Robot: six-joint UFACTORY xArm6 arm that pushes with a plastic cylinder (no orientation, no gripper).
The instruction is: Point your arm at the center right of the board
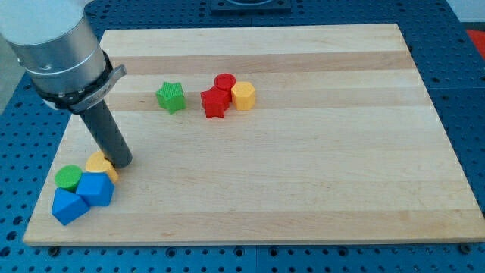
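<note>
The wooden board (303, 182) lies flat, pale and striped along its length. The rod leans in from the view's top left corner, and my tip (122, 162) rests near the board's left edge, toward its bottom left corner, far from the right edge.

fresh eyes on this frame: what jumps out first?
The big grey arm with its dark rod at the view's left: my tip sits right beside the yellow block, in a bottom-left huddle with a green cylinder and two blue blocks. Next, a top-centre group on the pale wooden board: a green star-shaped block alone, then a red star-shaped block, red cylinder and yellow hexagonal block bunched together.
</note>
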